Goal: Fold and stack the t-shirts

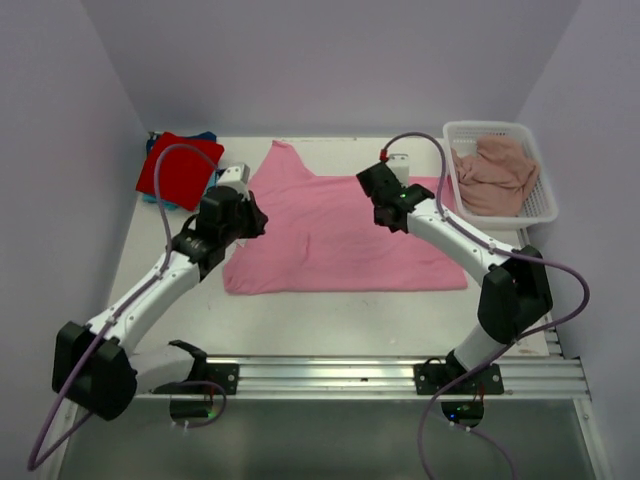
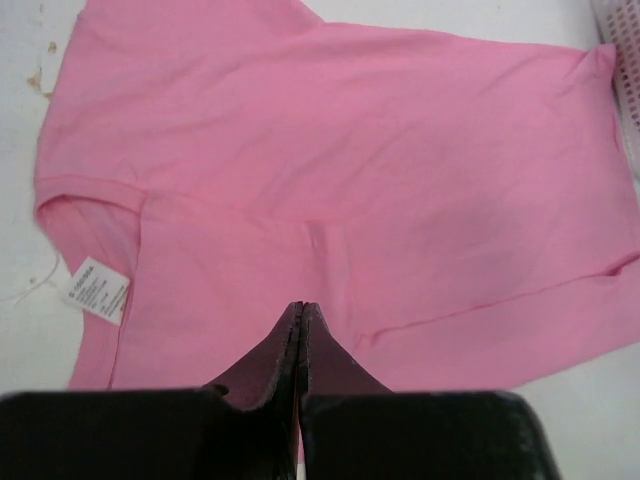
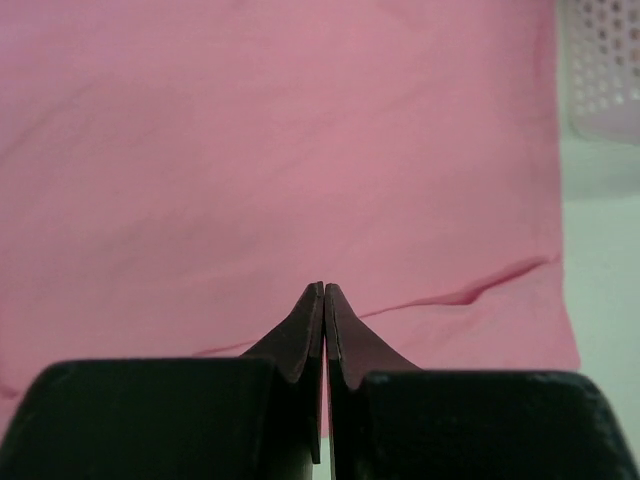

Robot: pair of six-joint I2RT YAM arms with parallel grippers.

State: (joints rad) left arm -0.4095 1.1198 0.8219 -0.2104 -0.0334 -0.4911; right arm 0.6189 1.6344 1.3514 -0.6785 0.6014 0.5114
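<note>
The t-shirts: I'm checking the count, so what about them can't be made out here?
Teal-blue shirt: top view, nearly all hidden under the red shirt.
Dusty-pink shirt: top view, bunched in the basket; anything beneath is hidden.
Label on the bright pink shirt: left wrist view, print too small.

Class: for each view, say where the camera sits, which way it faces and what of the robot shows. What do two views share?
Top external: above, behind the bases, looking down on the table; left arm, right arm show.
Left wrist: on that wrist, facing past the shut left gripper at the bright pink t-shirt.
Right wrist: on that wrist, facing past the shut right gripper at that t-shirt.
Shared: both wrist views catch the white mesh basket.
</note>
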